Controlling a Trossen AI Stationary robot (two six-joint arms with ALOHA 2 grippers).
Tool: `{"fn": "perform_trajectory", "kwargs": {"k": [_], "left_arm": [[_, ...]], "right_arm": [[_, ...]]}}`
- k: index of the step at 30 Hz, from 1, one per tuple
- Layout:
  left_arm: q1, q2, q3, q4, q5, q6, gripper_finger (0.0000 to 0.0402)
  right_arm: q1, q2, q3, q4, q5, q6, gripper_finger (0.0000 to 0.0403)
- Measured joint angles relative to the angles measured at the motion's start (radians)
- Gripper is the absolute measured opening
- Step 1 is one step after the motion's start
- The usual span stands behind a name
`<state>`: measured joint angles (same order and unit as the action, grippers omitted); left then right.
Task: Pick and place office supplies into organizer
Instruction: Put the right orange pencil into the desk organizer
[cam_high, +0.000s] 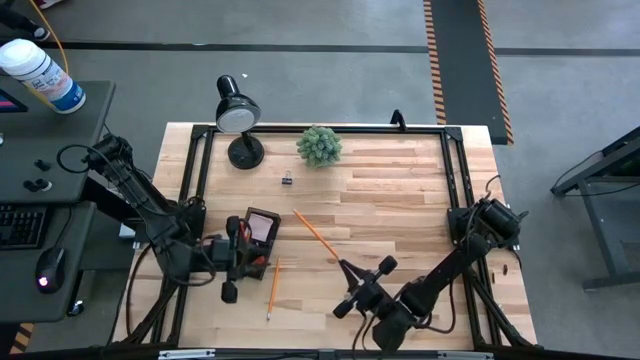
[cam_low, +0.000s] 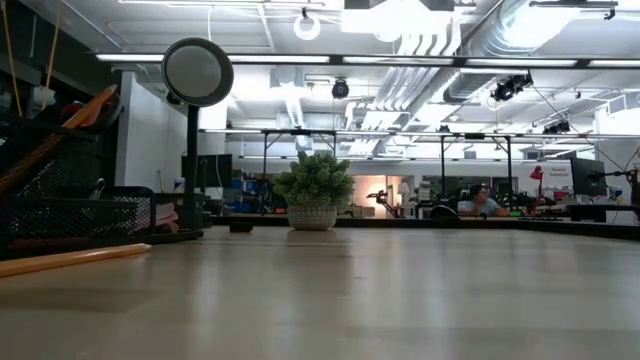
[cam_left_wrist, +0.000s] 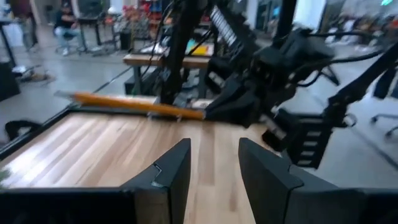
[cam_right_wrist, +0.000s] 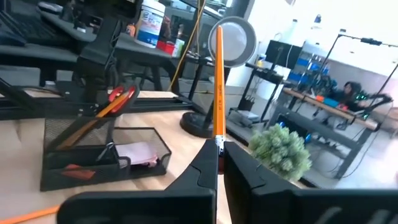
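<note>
The black mesh organizer (cam_high: 258, 232) stands at the table's left and holds red-handled scissors (cam_right_wrist: 121, 96) and a pink sticky-note pad (cam_right_wrist: 140, 152). My right gripper (cam_high: 348, 270), near the front middle, is shut on a yellow pencil (cam_high: 317, 237) that sticks out toward the organizer. A second pencil (cam_high: 272, 288) lies flat on the table in front of the organizer. My left gripper (cam_left_wrist: 214, 180) hovers open and empty beside the organizer's near side, facing the right arm. A small black binder clip (cam_high: 287, 179) rests on the wood farther back. My right gripper pinches the pencil at its ferrule end (cam_right_wrist: 217, 144) between the two fingertips (cam_right_wrist: 202, 168). The fingers lie level and point toward the table's far left, with the pencil running straight on from them. The pencil is lifted clear of the table and roughly level (cam_left_wrist: 137, 106).
A black desk lamp (cam_high: 238, 115) and a green spiky plant (cam_high: 319, 146) stand along the far edge. A black frame rail (cam_high: 450, 170) borders the table. Bare wood lies across the middle and right (cam_high: 400, 200).
</note>
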<state>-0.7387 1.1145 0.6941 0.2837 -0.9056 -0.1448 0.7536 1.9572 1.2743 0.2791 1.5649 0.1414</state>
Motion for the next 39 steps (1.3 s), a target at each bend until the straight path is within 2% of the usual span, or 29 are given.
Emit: {"fn": "perform_trajectory", "kwargs": {"k": [7,17,20,27,29,34,39], "left_arm": [[0.023,0.000,0.000,0.080,0.065,0.054,0.0125],[0.177,0.000,0.000,0.098,0.260,-0.014,0.0125],[0.199,0.000,0.000,0.094,0.267,-0.018,0.0125],[0.223,0.000,0.000,0.089,0.269,-0.020,0.0125],[0.222,0.000,0.000,0.114,0.273,-0.018,0.0125],[0.222,0.000,0.000,0.182,0.360,0.034,0.0124],[0.222,0.001,0.000,0.249,0.431,0.090,0.0125]], "right_arm": [[-0.001,0.000,0.000,0.237,-0.004,-0.302,0.0000],[-0.013,0.000,0.001,0.524,-0.080,-0.644,0.0000],[-0.015,0.000,0.001,0.607,-0.087,-0.742,0.0000],[-0.016,0.000,0.001,0.848,-0.199,-0.968,0.0000],[-0.019,0.000,0.001,0.906,-0.244,-1.016,0.0000],[-0.021,0.000,0.001,1.001,-0.336,-1.088,0.0000],[-0.021,0.000,0.001,1.012,-0.390,-1.089,0.0000]]}}
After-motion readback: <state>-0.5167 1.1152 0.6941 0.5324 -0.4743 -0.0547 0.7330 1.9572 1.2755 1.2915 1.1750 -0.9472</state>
